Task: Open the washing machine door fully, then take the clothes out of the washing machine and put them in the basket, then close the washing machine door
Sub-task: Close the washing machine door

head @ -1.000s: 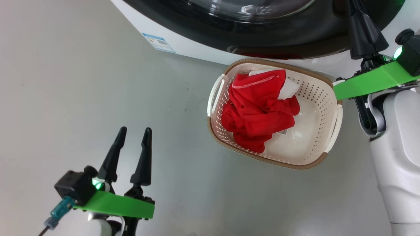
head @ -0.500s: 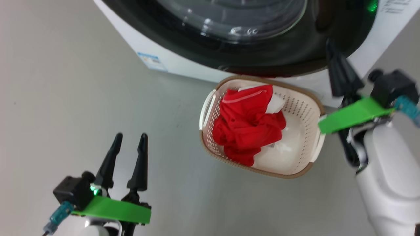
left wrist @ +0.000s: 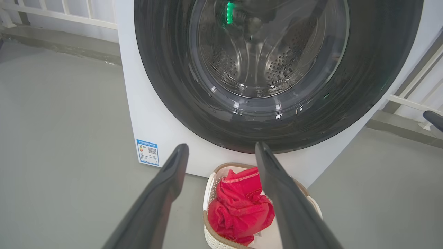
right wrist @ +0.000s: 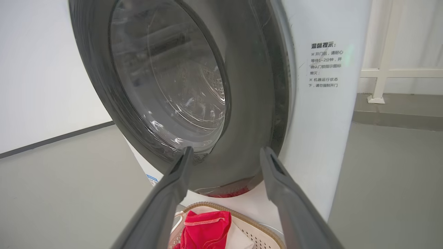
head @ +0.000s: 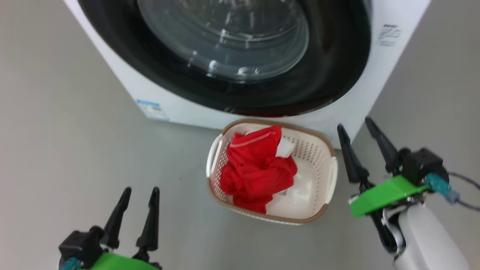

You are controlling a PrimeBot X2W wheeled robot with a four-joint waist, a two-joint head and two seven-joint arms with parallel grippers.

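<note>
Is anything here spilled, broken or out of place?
Nothing stands out. The clothes lie bunched inside the basket, upright on the floor before the washing machine, only slightly askew to it; the washing machine door looks shut and undamaged.

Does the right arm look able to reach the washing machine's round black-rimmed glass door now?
Probably yes: the open, empty right tool points at the round black-rimmed glass door, with nothing between them.

Ahead of the left gripper (head: 141, 189), bare floor (head: 75, 131) runs clear to the washing machine (head: 135, 80). The basket (head: 318, 150) stands to its right, between both grippers. Ahead of the right gripper (head: 353, 123), the machine's corner blocks; rightward, floor lies open.
</note>
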